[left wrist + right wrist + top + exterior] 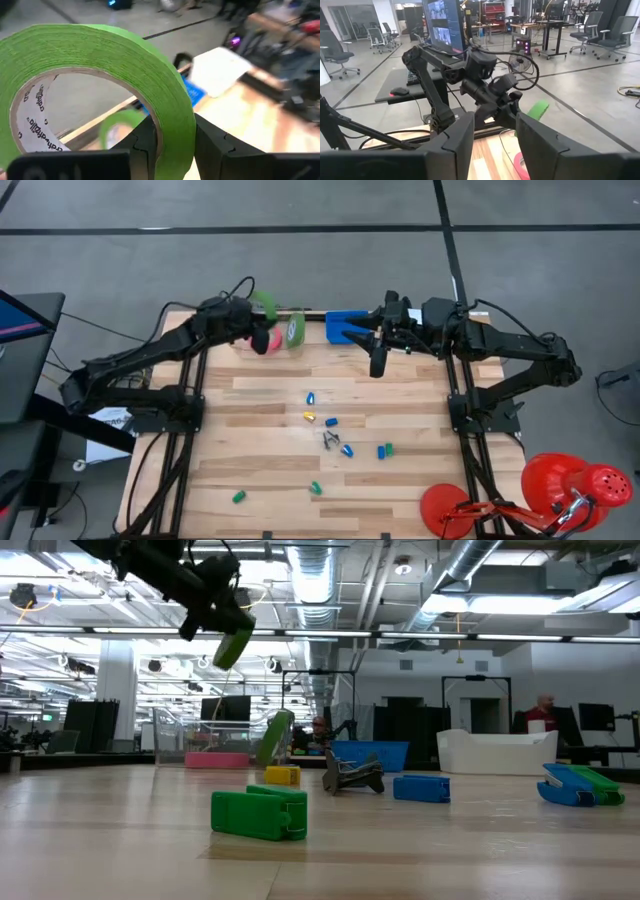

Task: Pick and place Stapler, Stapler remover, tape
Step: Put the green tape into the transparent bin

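Nearest the low camera, a green stapler (260, 813) is lying on the wooden table (270, 480), with a yellow piece (282, 775), a dark staple remover (352, 776) and blue staplers (421, 787) lying farther back among small scattered coloured pieces. Above them the left arm is reaching out over the far left part of the table, its left pincer (170, 142) held up in the air and pinching a roll of green tape (100, 70) by the rim, one finger inside the ring and one outside. Below it, a second green roll (296, 330) is standing on edge and a pink-red roll (272, 340) is lying beside it by the far edge. The right arm is stretching in from the right along the far edge, its right pincer (379, 363) hanging near a blue bin (343, 326); its fingers (542, 145) are standing spread with nothing between them. A red lamp (570, 485) is sitting off the near right corner. A white tub is sitting beside the blue bin at the far edge. Beyond the table, the room is showing grey floor, office chairs (615, 30), monitors and ceiling ducts, and a person (541, 712) far back.
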